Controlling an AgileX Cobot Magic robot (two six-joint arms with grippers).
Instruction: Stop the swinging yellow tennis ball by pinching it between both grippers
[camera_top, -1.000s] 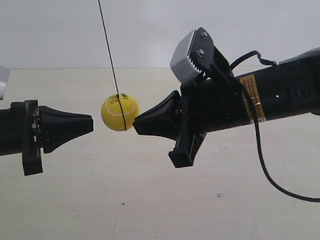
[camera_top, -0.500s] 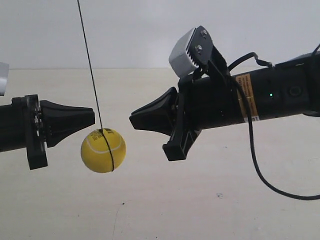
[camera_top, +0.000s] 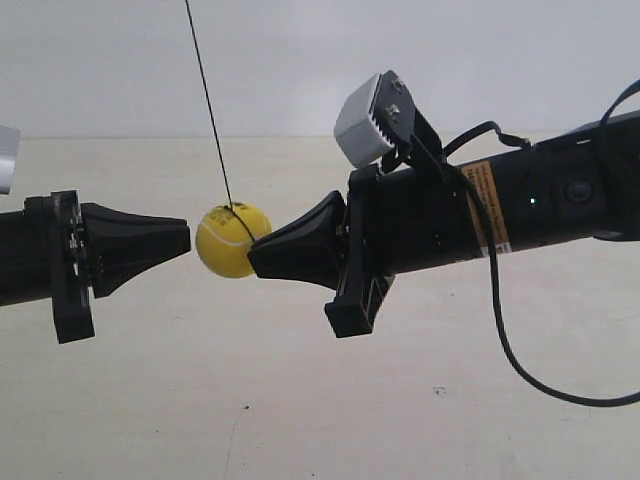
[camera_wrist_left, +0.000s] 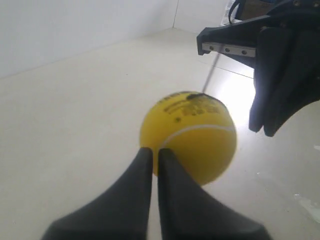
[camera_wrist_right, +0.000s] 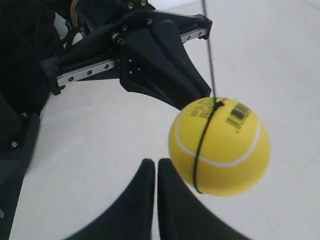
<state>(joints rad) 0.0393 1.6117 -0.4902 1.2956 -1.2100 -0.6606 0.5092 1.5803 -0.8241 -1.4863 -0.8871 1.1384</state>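
Note:
The yellow tennis ball (camera_top: 232, 240) hangs on a thin dark string (camera_top: 208, 110) between two black cone-shaped tips. The tip of the arm at the exterior view's left (camera_top: 186, 240) stops a small gap short of the ball. The tip of the arm at the exterior view's right (camera_top: 253, 257) overlaps the ball's lower edge. In the left wrist view the ball (camera_wrist_left: 189, 137) sits just past my shut left gripper (camera_wrist_left: 155, 150), slightly off to one side. In the right wrist view the ball (camera_wrist_right: 220, 145) hangs beside my shut right gripper (camera_wrist_right: 156, 162), not in line with it.
A pale floor or table surface (camera_top: 300, 400) lies below, with a plain white wall (camera_top: 300, 60) behind. A black cable (camera_top: 510, 340) loops down from the arm at the exterior view's right, which carries a grey-white camera block (camera_top: 365, 120).
The ball swung down toward the exterior view's left, then back up between the tips. The arm at the exterior view's right has edged toward the ball.

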